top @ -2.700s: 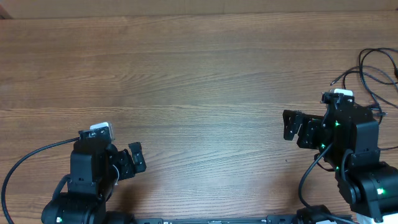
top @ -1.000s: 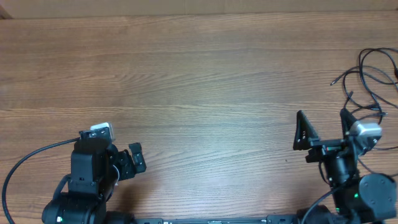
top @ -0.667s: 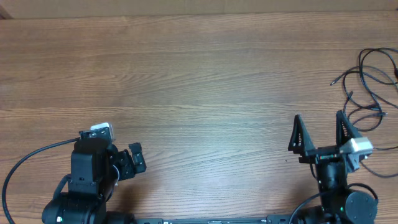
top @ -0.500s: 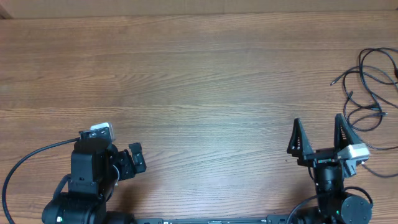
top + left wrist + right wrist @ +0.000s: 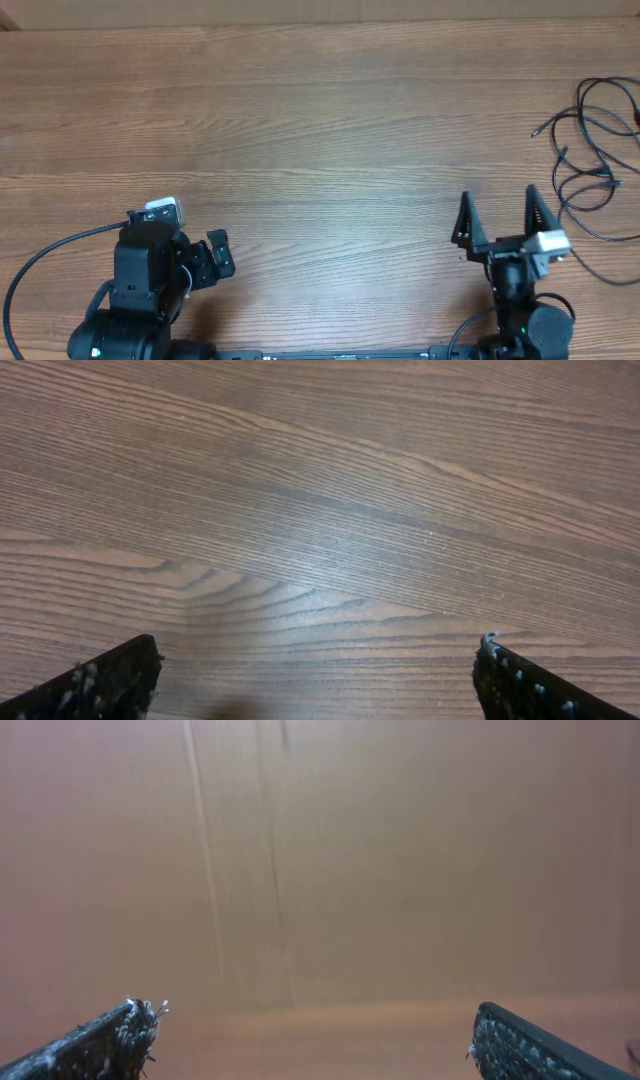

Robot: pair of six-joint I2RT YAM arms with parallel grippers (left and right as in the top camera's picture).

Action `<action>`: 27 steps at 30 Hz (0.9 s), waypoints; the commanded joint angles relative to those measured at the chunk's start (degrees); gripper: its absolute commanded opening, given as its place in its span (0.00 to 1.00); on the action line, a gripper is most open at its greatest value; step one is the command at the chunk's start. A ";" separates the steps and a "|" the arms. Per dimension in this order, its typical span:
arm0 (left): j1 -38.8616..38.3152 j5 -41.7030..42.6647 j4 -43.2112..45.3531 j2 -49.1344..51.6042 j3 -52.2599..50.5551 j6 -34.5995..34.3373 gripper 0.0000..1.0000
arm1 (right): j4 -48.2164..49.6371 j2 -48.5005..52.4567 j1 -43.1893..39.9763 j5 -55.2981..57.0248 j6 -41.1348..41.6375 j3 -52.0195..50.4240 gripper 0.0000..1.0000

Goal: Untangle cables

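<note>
The cables (image 5: 603,173) are thin black cords with small plugs, lying in loose overlapping loops at the table's far right edge. My right gripper (image 5: 497,214) is open and empty, its fingers pointing toward the far side, left of and nearer than the cables, not touching them. In the right wrist view the right gripper (image 5: 315,1040) shows only blurred brown surface between its wide-apart fingertips. My left gripper (image 5: 221,253) rests at the near left, far from the cables. In the left wrist view the left gripper (image 5: 315,680) is open over bare wood.
The wooden table (image 5: 320,130) fills the overhead view. A thick black arm wire (image 5: 40,262) curves at the near left. The cables run past the right edge of the view.
My right arm has pulled back from beside the cables, turned its open fingers toward the far side, and drifted left. The left arm and the cables have not moved.
</note>
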 commanded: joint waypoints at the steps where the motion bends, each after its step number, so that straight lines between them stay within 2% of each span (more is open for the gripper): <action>1: -0.44 0.24 0.02 -0.17 -0.17 -0.83 0.99 | -1.92 -0.63 -0.48 0.17 -1.81 -0.70 1.00; 5: -0.44 0.24 0.02 -0.17 -0.17 -0.83 1.00 | -5.97 -0.63 -0.48 0.15 -3.50 -0.70 1.00; 9: -0.44 0.24 0.02 -0.17 -0.17 -0.83 0.99 | -16.09 -0.63 -0.48 -2.84 -3.43 -0.70 1.00; 27: -0.44 0.24 0.02 -0.17 -0.17 -0.83 1.00 | -16.44 -0.63 -0.46 -4.13 -3.45 -0.70 1.00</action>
